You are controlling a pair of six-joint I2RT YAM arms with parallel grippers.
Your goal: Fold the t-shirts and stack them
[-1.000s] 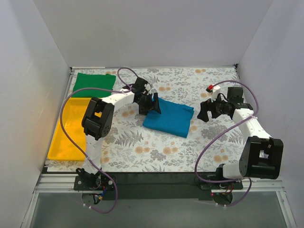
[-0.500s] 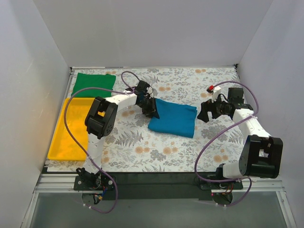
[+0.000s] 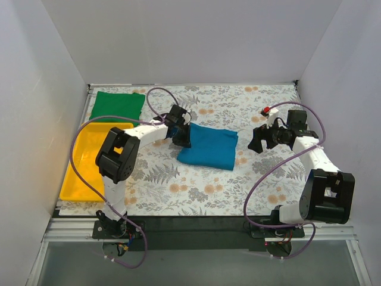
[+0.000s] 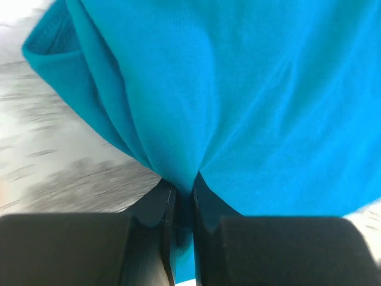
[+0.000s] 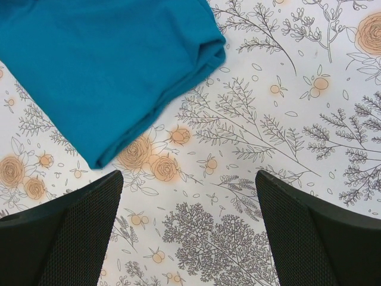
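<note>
A folded teal-blue t-shirt lies in the middle of the flowered table. My left gripper is shut on its left edge; in the left wrist view the blue cloth bunches into the closed jaws of that gripper. A folded green t-shirt lies flat at the far left corner. My right gripper hovers open to the right of the blue shirt, apart from it. The right wrist view has the shirt's folded corner above the open gripper, with only tablecloth between the fingers.
A yellow tray sits at the left edge, in front of the green shirt. White walls close in the table on three sides. The arm bases stand at the near edge.
My left gripper has shut on the blue shirt's left edge and pulled it slightly left. The right arm has barely moved.
</note>
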